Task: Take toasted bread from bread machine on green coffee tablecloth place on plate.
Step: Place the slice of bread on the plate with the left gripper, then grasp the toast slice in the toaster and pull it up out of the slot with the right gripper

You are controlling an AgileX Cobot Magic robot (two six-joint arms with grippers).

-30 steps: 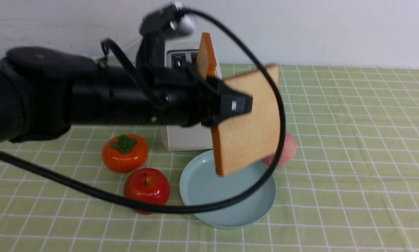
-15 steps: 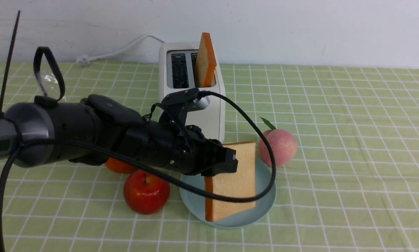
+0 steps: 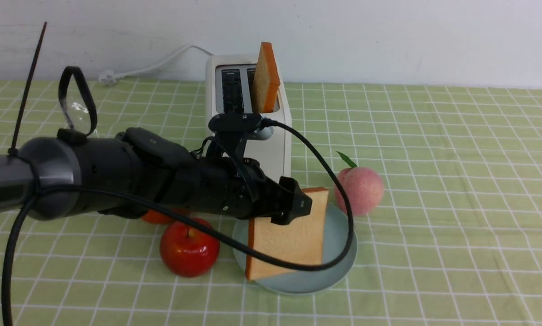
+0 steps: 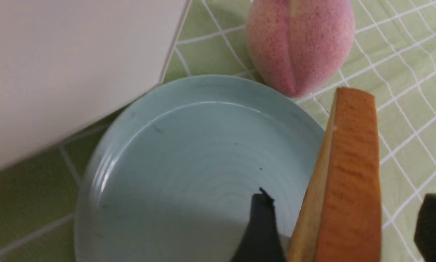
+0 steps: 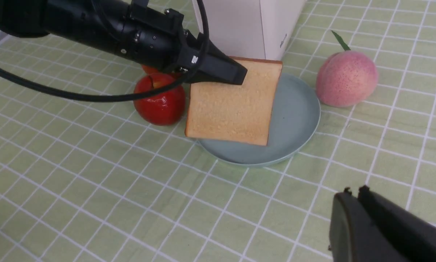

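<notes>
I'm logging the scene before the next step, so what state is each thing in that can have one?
Left fingers: open, one on either side of a toast slice.
Right fingers: close together.
Toast slice at the plate: whole, tilted on edge.
Toast slice in the toaster: upright in the right-hand slot.
Toaster: left-hand slot empty.
Power plug: unplugged, lying on the tablecloth.
Plate: upright.
</notes>
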